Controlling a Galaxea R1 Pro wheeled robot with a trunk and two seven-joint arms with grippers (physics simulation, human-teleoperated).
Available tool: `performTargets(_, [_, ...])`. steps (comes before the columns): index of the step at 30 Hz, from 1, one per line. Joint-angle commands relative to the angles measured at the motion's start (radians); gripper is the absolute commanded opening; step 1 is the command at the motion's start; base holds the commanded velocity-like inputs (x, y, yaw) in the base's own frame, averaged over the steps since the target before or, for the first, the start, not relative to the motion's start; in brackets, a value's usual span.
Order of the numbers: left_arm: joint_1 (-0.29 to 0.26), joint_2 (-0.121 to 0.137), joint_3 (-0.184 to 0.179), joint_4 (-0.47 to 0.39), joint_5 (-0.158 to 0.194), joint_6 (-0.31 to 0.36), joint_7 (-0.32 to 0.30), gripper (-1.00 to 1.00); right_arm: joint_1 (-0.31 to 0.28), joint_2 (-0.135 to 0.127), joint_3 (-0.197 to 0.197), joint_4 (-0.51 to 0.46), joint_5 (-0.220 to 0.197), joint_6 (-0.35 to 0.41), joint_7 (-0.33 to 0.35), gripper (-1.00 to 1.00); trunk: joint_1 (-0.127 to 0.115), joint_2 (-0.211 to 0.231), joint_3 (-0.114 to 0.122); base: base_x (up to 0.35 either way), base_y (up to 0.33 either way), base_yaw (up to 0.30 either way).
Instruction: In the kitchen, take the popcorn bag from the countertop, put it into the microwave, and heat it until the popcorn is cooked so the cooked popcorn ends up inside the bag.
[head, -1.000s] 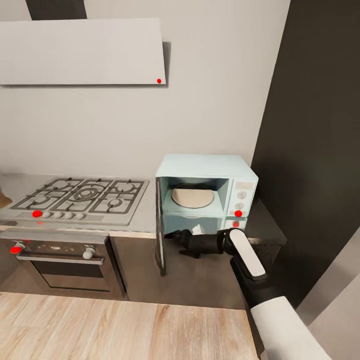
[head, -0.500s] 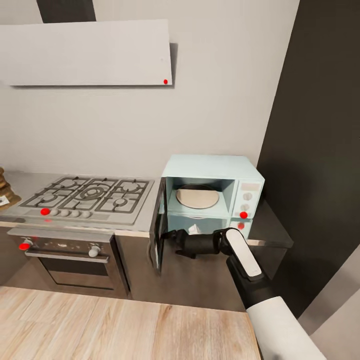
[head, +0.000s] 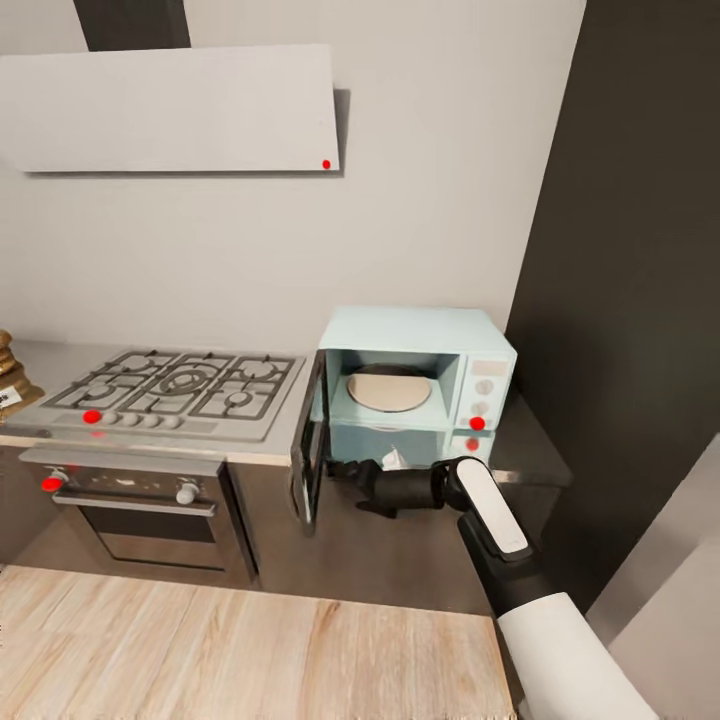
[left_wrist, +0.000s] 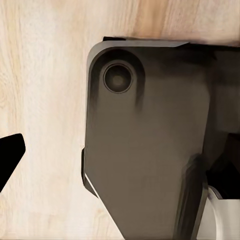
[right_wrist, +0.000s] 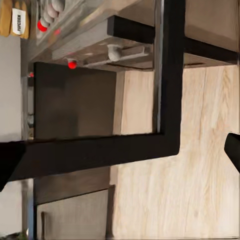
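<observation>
So far left of the right gripper (head: 345, 468), right at the frame's edge on the steel worktop (head: 30, 360), there's the popcorn bag (head: 12, 378), tan-orange with a bit of white label showing; the right wrist cam also catches it (right_wrist: 15, 19) in a corner, label and all. Closer to the gripper but well off to its left is the gas hob (head: 170, 388) with its row of knobs, and under it the dark built-in oven (head: 140, 520) with a steel handle. Up on the wall above the hob is a flat pale extractor hood (head: 175, 108). Just left of the gripper, the microwave door (head: 310, 450) stands swung wide open, edge-on to the head cam, and the gripper sits just beside its lower part. I can't tell if it's actually touching. In the right wrist view the door's black frame (right_wrist: 167, 75) crosses the picture with the dark fingertips (right_wrist: 232, 150) spread apart at the edges, so that gripper looks open with nothing between them. Just above and behind the gripper is the mint-blue microwave (head: 415, 380), cavity open, pale turntable plate (head: 388, 392) inside. The left gripper's wrist view shows a dark grey robot part (left_wrist: 145, 145) over wooden floor (left_wrist: 45, 75), with one dark fingertip (left_wrist: 10, 155) at the edge, so I can't tell its state.
</observation>
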Motion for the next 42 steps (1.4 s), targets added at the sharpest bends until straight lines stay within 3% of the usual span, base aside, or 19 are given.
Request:
performTargets(1, [0.000, 0.000, 0.001, 0.000, 0.006, -0.003, 0.001, 1.00, -0.001, 0.000, 0.001, 0.001, -0.009, 0.001, -0.010, 1.00, 0.000, -0.001, -0.001, -0.281, -0.129, 0.000])
performTargets(5, [0.000, 0.000, 0.000, 0.000, 0.006, -0.003, 0.001, 1.00, 0.001, 0.000, 0.004, 0.024, 0.004, 0.001, -0.010, 1.00, 0.000, -0.001, -0.001, -0.293, -0.126, 0.000])
performTargets(9, [0.000, 0.000, -0.001, 0.000, 0.006, -0.003, 0.001, 1.00, 0.002, 0.000, 0.004, 0.094, 0.066, 0.001, -0.009, 1.00, 0.000, -0.001, -0.001, -0.301, -0.105, 0.000])
performTargets(12, [0.000, 0.001, -0.003, 0.000, 0.006, -0.003, 0.001, 1.00, 0.002, -0.002, 0.003, 0.221, 0.123, 0.001, -0.008, 1.00, 0.000, -0.001, -0.001, -0.131, -0.030, 0.000])
performTargets(14, [0.000, 0.001, -0.003, -0.001, 0.006, -0.003, 0.001, 1.00, 0.002, -0.032, 0.004, 0.333, 0.175, -0.011, -0.005, 1.00, 0.000, -0.001, -0.001, -0.018, -0.004, 0.000])
performTargets(16, [0.000, 0.001, -0.004, -0.001, 0.006, -0.003, 0.001, 1.00, 0.000, -0.045, 0.005, 0.392, 0.223, -0.082, -0.001, 1.00, 0.000, -0.001, -0.001, -0.005, -0.001, 0.000])
performTargets(18, [0.000, 0.002, -0.005, -0.002, 0.006, -0.004, 0.000, 1.00, 0.019, -0.051, 0.011, 0.420, 0.344, -0.252, 0.030, 1.00, 0.000, -0.001, -0.001, -0.001, 0.000, 0.000])
performTargets(19, [0.000, 0.003, -0.006, -0.002, 0.006, -0.004, 0.000, 1.00, 0.063, -0.052, 0.027, 0.432, 0.442, -0.354, 0.089, 1.00, 0.000, -0.001, -0.001, 0.000, 0.000, 0.000])
performTargets(20, [0.000, 0.003, -0.006, -0.002, 0.006, -0.004, -0.001, 1.00, 0.119, -0.054, 0.052, 0.450, 0.559, -0.464, 0.188, 1.00, 0.000, -0.001, -0.001, 0.000, 0.000, 0.000])
performTargets(21, [0.000, 0.003, -0.006, -0.004, 0.006, -0.004, 0.000, 1.00, 0.177, -0.052, 0.073, 0.525, 0.707, -0.623, 0.312, 1.00, 0.000, -0.001, -0.001, 0.000, 0.000, 0.000])
performTargets(22, [0.000, 0.004, -0.007, -0.004, 0.006, -0.004, 0.000, 1.00, 0.211, -0.050, 0.084, 0.631, 0.824, -0.766, 0.400, 1.00, 0.000, -0.001, -0.001, 0.000, 0.000, 0.000])
performTargets(23, [0.000, 0.005, -0.007, -0.004, 0.006, -0.004, 0.000, 1.00, 0.228, -0.046, 0.090, 0.758, 0.910, -0.902, 0.453, 1.00, 0.000, -0.001, -0.001, 0.000, 0.000, 0.000])
performTargets(25, [0.000, 0.006, -0.007, -0.005, 0.006, -0.004, 0.001, 1.00, 0.239, -0.044, 0.093, 0.905, 0.975, -1.060, 0.486, 1.00, 0.000, -0.001, -0.001, 0.000, 0.000, 0.000])
performTargets(26, [0.000, 0.006, -0.006, -0.005, 0.006, -0.004, 0.001, 1.00, 0.242, -0.044, 0.095, 0.979, 0.998, -1.145, 0.498, 1.00, 0.000, -0.001, -0.001, 0.000, 0.000, 0.000])
performTargets(28, [0.000, 0.005, -0.006, -0.006, 0.006, -0.004, 0.001, 1.00, 0.246, -0.046, 0.096, 1.066, 1.016, -1.238, 0.506, 1.00, 0.000, -0.001, -0.001, 0.000, 0.000, 0.000])
performTargets(32, [0.000, 0.009, -0.006, -0.007, 0.006, -0.012, 0.000, 1.00, 0.246, -0.051, 0.096, 1.162, 1.018, -1.254, 0.507, 1.00, 0.000, -0.001, -0.001, 0.000, 0.000, 0.000])
performTargets(37, [0.000, 0.010, -0.005, -0.008, 0.007, -0.084, 0.001, 1.00, 0.247, -0.045, 0.098, 1.211, 1.017, -1.217, 0.508, 1.00, 0.000, -0.001, -0.002, 0.000, 0.149, 0.046])
performTargets(39, [0.000, 0.011, 0.000, -0.009, 0.024, -0.102, 0.001, 1.00, 0.247, -0.045, 0.097, 1.220, 1.017, -1.204, 0.509, 1.00, 0.000, -0.001, -0.003, 0.000, 0.317, 0.270])
performTargets(42, [0.000, 0.013, 0.009, -0.010, 0.083, -0.106, 0.000, 1.00, 0.247, -0.045, 0.097, 1.221, 1.017, -1.202, 0.508, 1.00, 0.000, -0.001, -0.005, 0.000, 0.323, 0.289])
